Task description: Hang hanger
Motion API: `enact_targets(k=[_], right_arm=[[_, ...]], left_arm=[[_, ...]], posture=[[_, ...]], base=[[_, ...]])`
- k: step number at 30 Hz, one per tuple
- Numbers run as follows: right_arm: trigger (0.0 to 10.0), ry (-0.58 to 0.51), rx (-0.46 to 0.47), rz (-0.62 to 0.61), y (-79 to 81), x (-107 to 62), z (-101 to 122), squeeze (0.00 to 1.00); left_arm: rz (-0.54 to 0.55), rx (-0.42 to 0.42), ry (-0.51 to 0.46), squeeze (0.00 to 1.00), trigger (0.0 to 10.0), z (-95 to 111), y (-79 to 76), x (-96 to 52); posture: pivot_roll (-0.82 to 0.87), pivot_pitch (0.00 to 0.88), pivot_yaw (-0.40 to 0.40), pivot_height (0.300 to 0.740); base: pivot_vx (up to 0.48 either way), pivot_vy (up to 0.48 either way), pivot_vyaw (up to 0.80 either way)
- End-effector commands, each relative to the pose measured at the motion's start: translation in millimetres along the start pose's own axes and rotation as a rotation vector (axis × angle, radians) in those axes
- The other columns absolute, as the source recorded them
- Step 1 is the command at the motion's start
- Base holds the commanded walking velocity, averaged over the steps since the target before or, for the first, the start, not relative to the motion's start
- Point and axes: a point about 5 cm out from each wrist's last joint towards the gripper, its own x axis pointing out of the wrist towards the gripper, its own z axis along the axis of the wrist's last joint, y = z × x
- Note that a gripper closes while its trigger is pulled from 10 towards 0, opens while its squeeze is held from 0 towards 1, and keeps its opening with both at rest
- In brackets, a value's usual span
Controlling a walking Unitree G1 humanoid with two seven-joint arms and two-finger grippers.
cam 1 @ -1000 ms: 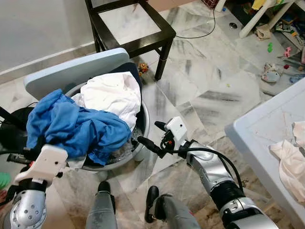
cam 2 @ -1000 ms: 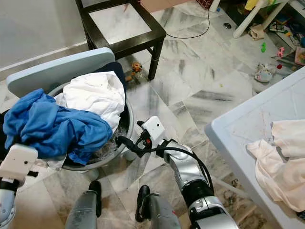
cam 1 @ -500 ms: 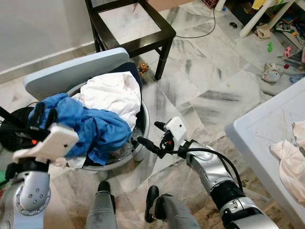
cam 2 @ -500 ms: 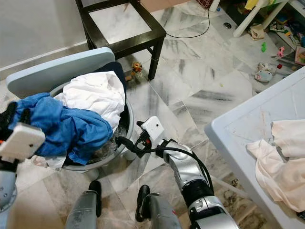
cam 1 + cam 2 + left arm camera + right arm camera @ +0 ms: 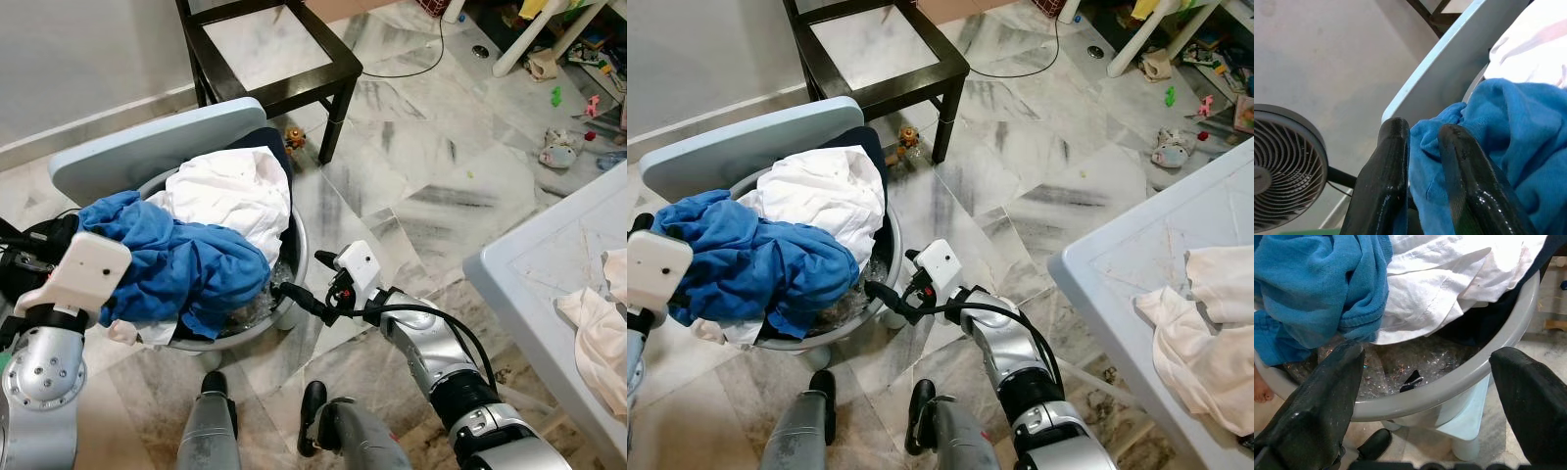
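Marble floor (image 5: 441, 196) showing around basin (image 5: 292, 257). Left gripper (image 5: 1422, 161) pinching blue cloth (image 5: 176, 259); right gripper (image 5: 306, 279) waiting spread wide. Best lifting slowly, watching for hanger.

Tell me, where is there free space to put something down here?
The marble floor between the black table and the pale blue tabletop is bare. That tabletop is open beside the cream cloth. The grey basin is heaped with blue and white laundry.

Blue garment (image 5: 176, 264), white cloth (image 5: 235, 196), seemingly grey basin (image 5: 1484, 367), veined marble floor (image 5: 441, 176)
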Motion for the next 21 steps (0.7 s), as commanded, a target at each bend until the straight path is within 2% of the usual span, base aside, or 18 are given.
enact_targets(k=[1, 2, 4, 5, 10, 15, 21], right_arm=[[10.0, 0.034, 0.011, -0.005, 1.0, -5.1, -11, 0.0], [10.0, 0.035, 0.011, -0.007, 1.0, -5.6, -11, 0.0], [10.0, 0.036, 0.011, -0.007, 1.0, -5.9, -12, 0.0], [10.0, 0.037, 0.012, -0.008, 1.2, -6.1, -12, 0.0], [10.0, 0.04, 0.016, -0.008, 2.5, -5.6, -13, 0.0], [10.0, 0.042, 0.015, -0.008, 2.8, -4.9, -13, 0.0], [10.0, 0.045, 0.013, -0.009, 2.4, -4.9, -14, 0.0]], left_arm=[[-0.033, -0.023, 0.034, 0.0, 10.0, -5, -2.1, -1.9], [-0.032, -0.037, 0.019, 0.6, 10.0, -1, -1.3, -0.9], [-0.024, -0.058, 0.004, 0.6, 10.0, 2, -0.5, -0.7], [-0.024, -0.071, -0.011, 1.0, 10.0, 6, -0.9, -0.6], [-0.046, -0.135, -0.099, 1.0, 10.0, 25, -5.6, -1.7], [-0.05, -0.121, -0.151, 1.0, 10.0, 33, -8.2, -4.7], [-0.142, -0.143, -0.066, 1.0, 10.0, 18, -18.2, -10.2]], posture=[[0.43, 0.391, -0.171, 0.74], [0.43, 0.391, -0.17, 0.74], [0.43, 0.391, -0.17, 0.74], [0.43, 0.392, -0.17, 0.74], [0.43, 0.393, -0.169, 0.74], [0.44, 0.393, -0.169, 0.74], [0.43, 0.394, -0.171, 0.74]], base=[[0.0, 0.0, 0.0], [0.0, 0.0, 0.0], [0.0, 0.0, 0.0], [0.0, 0.0, 0.0], [0.0, 0.0, 0.0], [0.0, 0.0, 0.0], [0.0, 0.0, 0.0]])
